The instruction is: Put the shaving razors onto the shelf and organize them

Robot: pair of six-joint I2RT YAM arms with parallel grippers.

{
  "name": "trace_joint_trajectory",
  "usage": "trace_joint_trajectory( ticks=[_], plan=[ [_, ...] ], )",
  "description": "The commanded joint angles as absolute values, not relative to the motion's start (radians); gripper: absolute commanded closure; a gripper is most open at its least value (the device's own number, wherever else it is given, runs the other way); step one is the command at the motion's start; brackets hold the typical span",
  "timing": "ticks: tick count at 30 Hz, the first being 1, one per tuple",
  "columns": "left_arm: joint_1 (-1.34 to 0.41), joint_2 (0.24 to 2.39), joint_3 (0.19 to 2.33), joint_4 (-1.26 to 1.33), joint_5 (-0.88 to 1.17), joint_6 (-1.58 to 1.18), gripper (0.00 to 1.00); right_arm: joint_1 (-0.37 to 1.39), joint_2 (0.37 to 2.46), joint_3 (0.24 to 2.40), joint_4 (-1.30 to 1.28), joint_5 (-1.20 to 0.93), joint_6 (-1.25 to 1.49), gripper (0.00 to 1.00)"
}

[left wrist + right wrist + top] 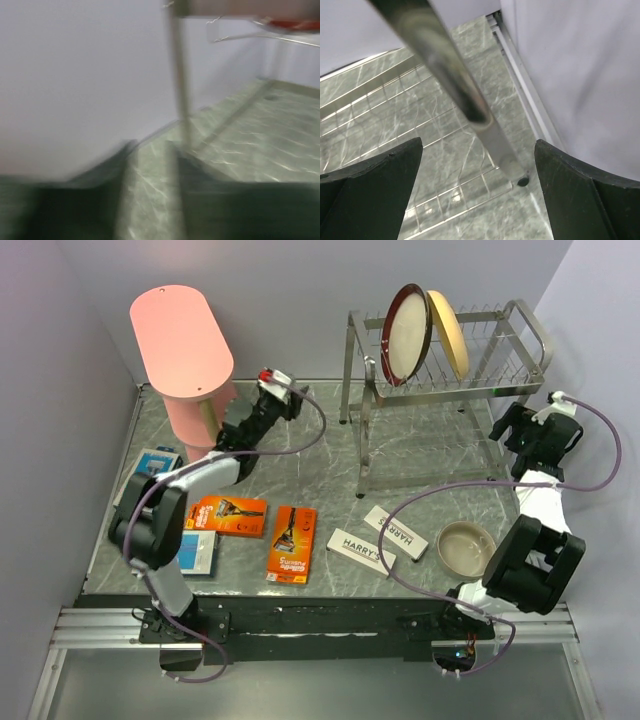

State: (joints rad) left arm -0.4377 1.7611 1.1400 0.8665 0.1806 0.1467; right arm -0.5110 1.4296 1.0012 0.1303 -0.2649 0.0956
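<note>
The six razor packs lie on the table in the top view: two orange cards [232, 515] [292, 543], two blue-and-white cards [150, 465] [198, 552], and two white HARRY'S boxes [360, 548] [397, 532]. The pink shelf [185, 340] stands at the back left. My left gripper [284, 394] is raised just right of the shelf, far from the packs. Its wrist view is blurred, and its dark fingers [225, 205] stand apart with only table between them. My right gripper [512, 428] is open and empty by the dish rack's right end, its fingers [375, 180] spread wide.
A steel dish rack [450, 390] holding two round plates [408, 332] stands at the back right; its leg [470, 105] crosses the right wrist view beside the right wall. A beige bowl [465, 547] sits right of the white boxes.
</note>
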Motion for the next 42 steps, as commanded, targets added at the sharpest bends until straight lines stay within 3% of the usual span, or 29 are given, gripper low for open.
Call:
trace_joint_trajectory(
  ticks=[1,4,7,19,31,34,36,39,42],
  plan=[
    [-0.442,1.608,1.186,0.436,0.467,-0.098,0.98,-0.514,1.376,0.973,0.153,-0.296,0.130,0.00],
    [-0.457,1.608,1.246,0.276,0.793,-0.225,0.99,-0.514,1.367,0.963,0.147,-0.290,0.133,0.00],
    [-0.523,1.624,1.265,0.246,0.877,-0.279,0.99,-0.514,1.350,0.948,0.129,-0.293,0.132,0.00],
    [-0.657,1.796,1.331,0.452,0.830,-0.290,0.99,-0.514,1.278,0.907,0.072,-0.305,0.132,0.00],
    [-0.540,2.236,1.836,0.237,0.782,-0.181,0.99,-0.514,1.244,0.897,0.044,-0.322,0.120,0.00],
    [-0.512,2.363,2.091,0.178,0.788,-0.213,0.99,-0.514,1.253,0.905,0.048,-0.325,0.132,0.00],
    [-0.502,2.391,2.147,0.175,0.781,-0.247,0.99,-0.514,1.259,0.910,0.052,-0.331,0.136,0.00],
    [-0.497,2.337,2.070,0.219,0.798,-0.261,0.98,-0.514,1.253,0.911,0.048,-0.353,0.133,0.00],
    [-0.497,2.179,1.831,0.291,0.834,-0.256,0.90,-0.514,1.217,0.887,0.060,-0.388,0.140,0.00]
  ],
)
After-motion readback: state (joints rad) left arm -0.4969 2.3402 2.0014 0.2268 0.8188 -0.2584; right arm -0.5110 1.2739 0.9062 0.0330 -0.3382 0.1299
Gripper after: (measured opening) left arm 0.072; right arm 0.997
